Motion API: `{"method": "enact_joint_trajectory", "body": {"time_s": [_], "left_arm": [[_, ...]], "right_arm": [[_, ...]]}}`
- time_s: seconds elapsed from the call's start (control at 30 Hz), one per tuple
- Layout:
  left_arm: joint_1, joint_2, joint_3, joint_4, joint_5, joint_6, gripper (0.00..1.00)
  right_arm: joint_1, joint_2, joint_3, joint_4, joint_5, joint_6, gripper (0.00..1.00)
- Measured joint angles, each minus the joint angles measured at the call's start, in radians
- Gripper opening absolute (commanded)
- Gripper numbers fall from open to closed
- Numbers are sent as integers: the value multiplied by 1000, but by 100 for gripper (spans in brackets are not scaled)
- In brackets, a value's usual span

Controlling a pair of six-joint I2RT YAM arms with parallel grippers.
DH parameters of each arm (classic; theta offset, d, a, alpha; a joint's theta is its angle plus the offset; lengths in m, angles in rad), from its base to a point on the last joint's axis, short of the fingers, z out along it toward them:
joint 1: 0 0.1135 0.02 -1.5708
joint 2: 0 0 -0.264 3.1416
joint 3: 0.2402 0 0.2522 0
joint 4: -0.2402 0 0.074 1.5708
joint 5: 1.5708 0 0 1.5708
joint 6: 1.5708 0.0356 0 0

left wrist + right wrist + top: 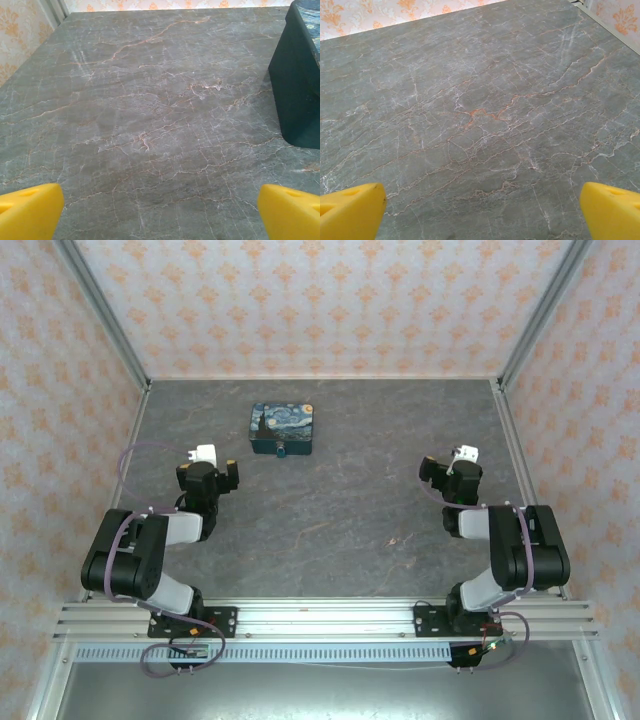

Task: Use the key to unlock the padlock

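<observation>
The padlock (pixel 281 451) is a tiny dark piece at the near front edge of the blue-and-yellow starry-night tin (pixel 281 429), which lies at the table's far middle. The key is out of view. My left gripper (pixel 208 472) hovers left of and nearer than the tin, open and empty. In the left wrist view its yellow fingertips (pixel 30 210) stand wide apart over bare table, with the tin's dark side (pixel 300 90) at the right edge. My right gripper (pixel 452 467) is far to the tin's right, also open and empty, its yellow fingertips (pixel 612 212) spread over bare table.
The grey marble-patterned table (pixel 340 510) is enclosed by patterned walls (pixel 320 300) at the back and both sides. A metal rail (pixel 320 618) carrying both arm bases runs along the near edge.
</observation>
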Motion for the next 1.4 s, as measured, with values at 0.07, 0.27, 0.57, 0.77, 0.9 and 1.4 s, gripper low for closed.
{"method": "enact_joint_trajectory", "body": {"time_s": [0.07, 0.27, 0.57, 0.77, 0.9, 1.4], "left_arm": [[0, 0, 0, 0, 0, 0, 100], [0, 0, 0, 0, 0, 0, 100], [0, 0, 0, 0, 0, 0, 100], [0, 0, 0, 0, 0, 0, 100], [0, 0, 0, 0, 0, 0, 100], [0, -362, 283, -582, 39, -275, 100]], "right_arm": [[0, 0, 0, 0, 0, 0, 99], [0, 0, 0, 0, 0, 0, 99], [0, 0, 0, 0, 0, 0, 99], [0, 0, 0, 0, 0, 0, 99], [0, 0, 0, 0, 0, 0, 99], [5, -384, 154, -453, -21, 26, 99]]}}
